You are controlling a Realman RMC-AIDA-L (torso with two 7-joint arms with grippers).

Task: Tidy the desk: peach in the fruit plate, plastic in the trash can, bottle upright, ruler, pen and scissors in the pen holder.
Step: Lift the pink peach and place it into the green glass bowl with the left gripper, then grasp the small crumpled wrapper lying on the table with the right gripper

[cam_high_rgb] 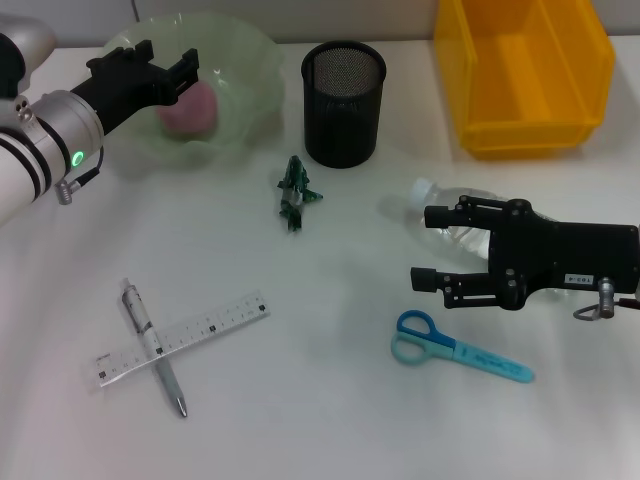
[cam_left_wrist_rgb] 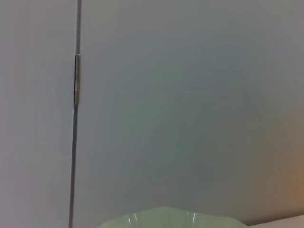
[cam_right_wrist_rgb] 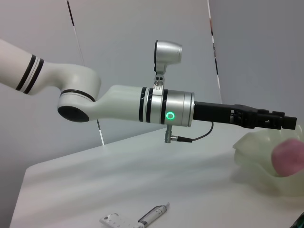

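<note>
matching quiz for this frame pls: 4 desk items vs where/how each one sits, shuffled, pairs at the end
Things:
1. peach
2. bottle
3. pen
4. scissors

Places or states:
A. lying crossed over the ruler
B. flat on the desk on the near side of the right gripper
C. in the fruit plate, beside the left gripper
D. on its side, partly hidden by the right gripper

Pairs: 1-C, 2-D, 3-A, 4-B
</note>
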